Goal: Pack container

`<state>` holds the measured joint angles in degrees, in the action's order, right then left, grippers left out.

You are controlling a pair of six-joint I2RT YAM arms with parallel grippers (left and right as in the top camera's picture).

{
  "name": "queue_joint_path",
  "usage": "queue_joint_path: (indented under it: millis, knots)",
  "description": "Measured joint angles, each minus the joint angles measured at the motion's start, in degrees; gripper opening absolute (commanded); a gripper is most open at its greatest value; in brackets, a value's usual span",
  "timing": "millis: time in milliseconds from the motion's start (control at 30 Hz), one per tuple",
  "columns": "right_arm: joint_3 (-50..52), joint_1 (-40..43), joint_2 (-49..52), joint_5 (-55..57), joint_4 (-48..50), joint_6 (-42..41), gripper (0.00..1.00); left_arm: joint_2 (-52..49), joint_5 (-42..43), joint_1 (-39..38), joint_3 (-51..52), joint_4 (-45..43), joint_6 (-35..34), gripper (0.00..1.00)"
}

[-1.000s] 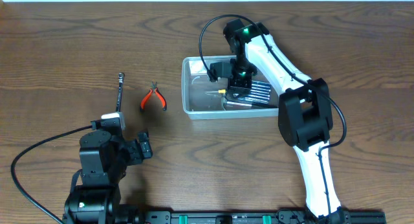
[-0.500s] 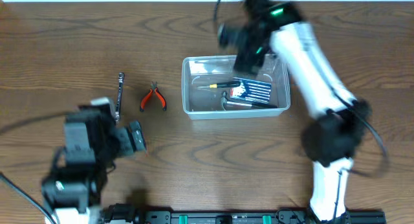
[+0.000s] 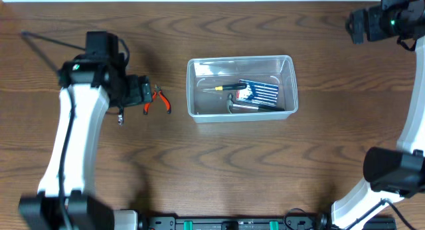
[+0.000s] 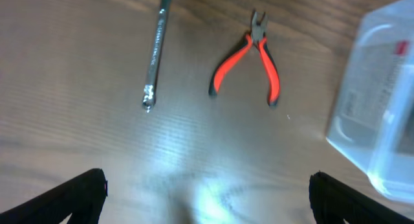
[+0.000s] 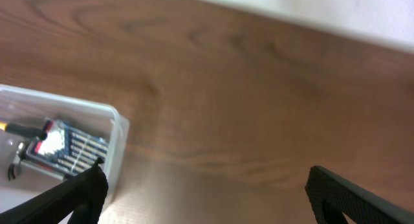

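Note:
The clear container (image 3: 192,90) stands mid-table and holds a blue-striped tool set (image 3: 259,92), a yellow-tipped screwdriver (image 3: 222,88) and a metal tool. It also shows in the left wrist view (image 4: 381,114) and the right wrist view (image 5: 119,130). Red-handled pliers (image 3: 161,100) and a metal wrench (image 4: 155,52) lie on the wood left of it. My left gripper (image 4: 207,195) is open and empty, just left of the pliers (image 4: 252,59). My right gripper (image 5: 207,191) is open and empty at the far right, away from the container.
The wooden table (image 3: 212,163) carries the things. A pale wall edge (image 5: 323,10) runs along the table's far side. The left arm (image 3: 70,123) stretches over the left part of the table, hiding most of the wrench in the overhead view.
My right gripper has left the container and swung up to the far right corner. My left arm has reached forward from the front edge to the pliers and wrench.

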<state>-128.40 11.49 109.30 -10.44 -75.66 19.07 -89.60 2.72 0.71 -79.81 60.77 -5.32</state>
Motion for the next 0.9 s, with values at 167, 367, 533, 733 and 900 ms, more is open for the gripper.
queue_joint_path:
  millis: [167, 367, 533, 733, 900]
  knots:
    - [0.6, 0.5, 1.4, 0.0, -0.4, -1.2, 0.99, -9.7, -0.2, 0.0, 0.0, -4.7, 4.4, 0.98]
    - [0.6, 0.5, 1.4, -0.1, -0.1, -1.8, 0.99, -17.6, -0.2, 0.0, 0.0, -6.9, 9.5, 0.98]
    - [0.6, 0.5, 1.4, 0.0, -0.1, -1.9, 0.99, -21.6, -0.2, 0.0, 0.0, -9.3, 13.4, 0.98]
    - [0.6, 0.5, 1.4, 0.0, -0.2, -2.0, 0.99, -25.2, -0.2, 0.0, 0.0, -12.9, 16.3, 0.98]
    - [0.6, 0.5, 1.4, 1.2, -0.2, -2.0, 0.99, -27.2, -0.2, 0.0, 0.0, -15.2, 17.4, 0.98]
